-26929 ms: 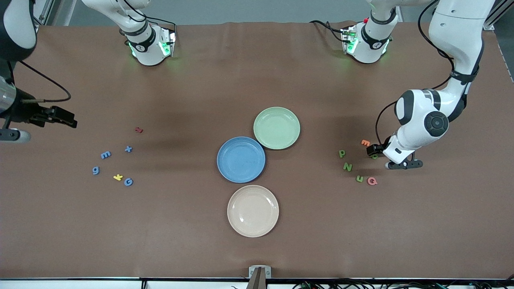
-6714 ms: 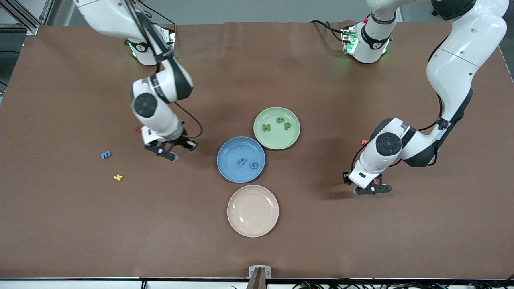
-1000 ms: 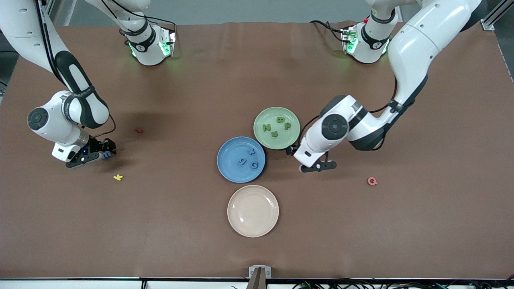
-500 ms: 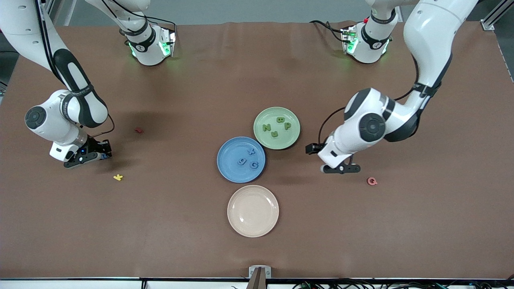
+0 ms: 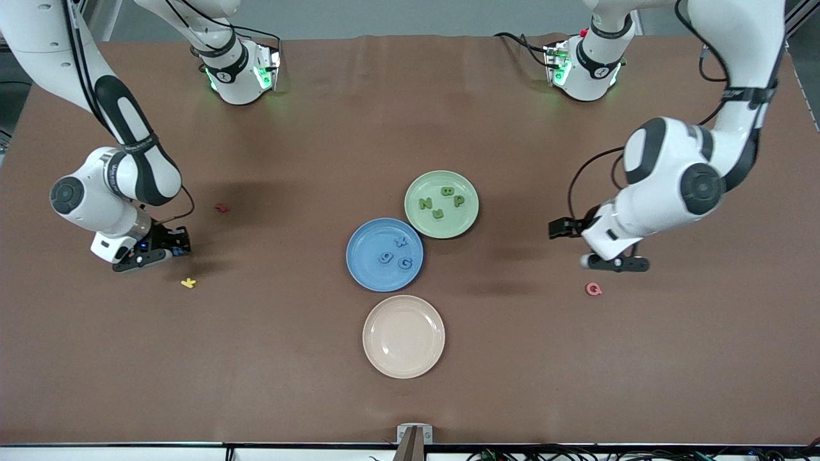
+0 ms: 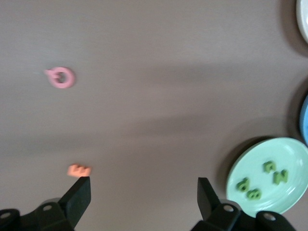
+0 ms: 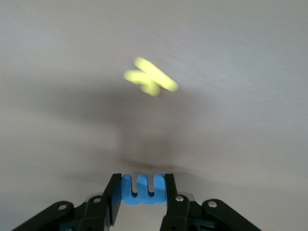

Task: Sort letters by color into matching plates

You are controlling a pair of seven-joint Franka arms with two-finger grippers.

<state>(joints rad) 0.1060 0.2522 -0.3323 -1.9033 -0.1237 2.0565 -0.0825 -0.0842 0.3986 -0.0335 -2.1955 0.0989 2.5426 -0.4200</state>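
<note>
The pale green plate [image 5: 442, 227] holds four green letters, among them an N [image 5: 424, 203] and a P [image 5: 459, 200]. It also shows in the left wrist view [image 6: 284, 159]. The blue plate [image 5: 366, 250], beside it and nearer the camera, holds three blue letters, among them a G [image 5: 405, 262]. My right gripper [image 5: 173, 245] is shut on a blue letter m [image 7: 143, 189], just above the table toward the right arm's end. My left gripper [image 5: 562, 228] is open and empty [image 6: 143, 185] over bare table toward the left arm's end.
A cream plate [image 5: 403, 358] lies nearest the camera. A yellow letter [image 5: 188, 282] lies close to my right gripper, and a dark red one [image 5: 221, 207] lies farther from the camera. A pink letter [image 5: 594, 289] and an orange letter [image 6: 79, 170] lie by my left gripper.
My left gripper has swung away from the green plate toward the left arm's end of the table. My right gripper, shut on the blue m, has shifted slightly toward the plates.
</note>
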